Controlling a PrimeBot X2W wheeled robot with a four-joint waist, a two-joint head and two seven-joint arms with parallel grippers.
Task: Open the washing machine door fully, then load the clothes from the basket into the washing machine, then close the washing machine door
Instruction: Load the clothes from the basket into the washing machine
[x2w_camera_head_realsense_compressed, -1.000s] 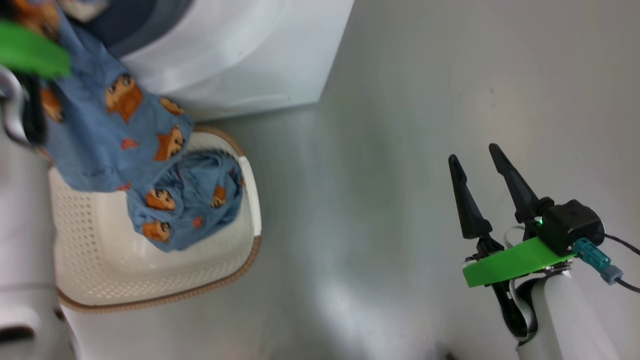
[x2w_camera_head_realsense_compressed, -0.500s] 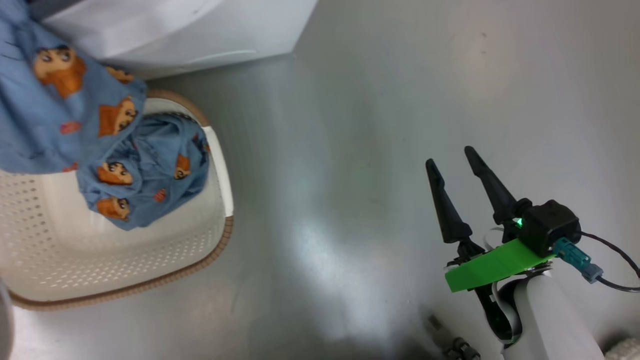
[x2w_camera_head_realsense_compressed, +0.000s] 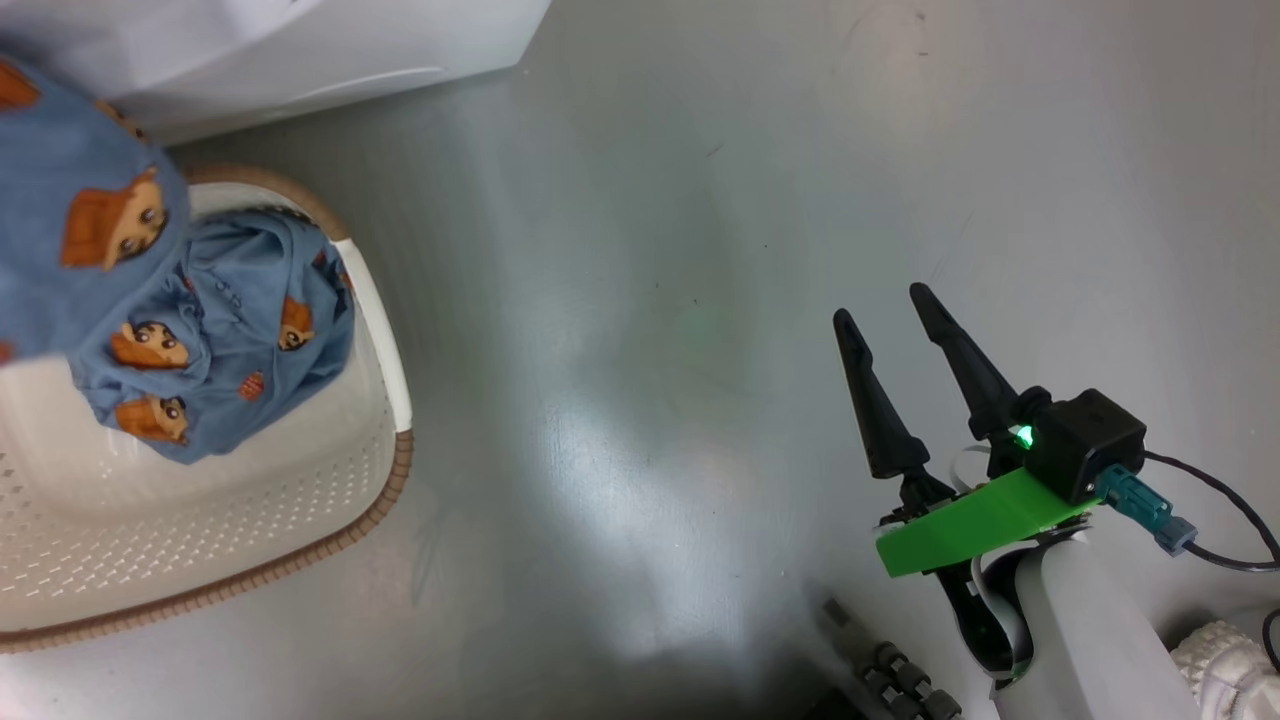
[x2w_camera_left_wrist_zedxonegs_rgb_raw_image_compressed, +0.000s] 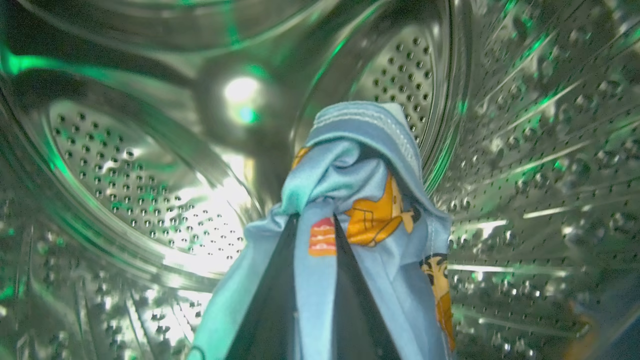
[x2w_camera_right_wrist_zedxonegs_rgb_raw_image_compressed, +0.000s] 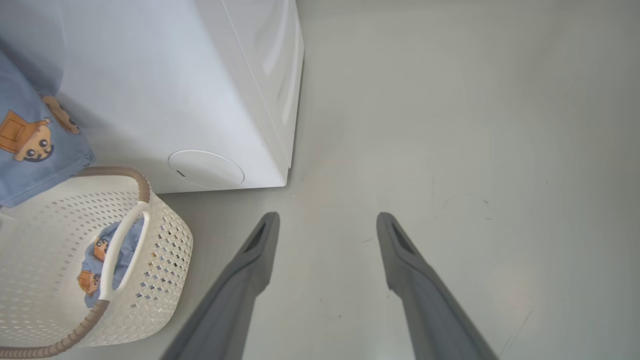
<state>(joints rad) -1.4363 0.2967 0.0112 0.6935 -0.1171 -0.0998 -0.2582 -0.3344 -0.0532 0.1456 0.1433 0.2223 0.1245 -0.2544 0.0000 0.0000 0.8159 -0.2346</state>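
**Cloth carried into the drum, not yet let go**

The left gripper's (x2w_camera_left_wrist_zedxonegs_rgb_raw_image_compressed: 315, 232) two dark fingers are pressed together on a fold of the clothes (x2w_camera_left_wrist_zedxonegs_rgb_raw_image_compressed: 350, 165), light-blue fabric with orange figures that bunches above the tips and drapes down both sides. Around them is the perforated steel drum (x2w_camera_left_wrist_zedxonegs_rgb_raw_image_compressed: 140, 165), so this end of the cloth is inside the washing machine (x2w_camera_right_wrist_zedxonegs_rgb_raw_image_compressed: 165, 90).

In the head view, more of the same fabric hangs at the left and ends above a separate bundle in the basket (x2w_camera_head_realsense_compressed: 385, 480), which stands on the floor just in front of the machine.

The right gripper (x2w_camera_head_realsense_compressed: 882, 303) hangs over bare floor, well apart, fingers spread and holding nothing.

The loading step is in hand. The next move probably calls for reaching deeper before releasing, so the trailing cloth clears the basket and follows inside.
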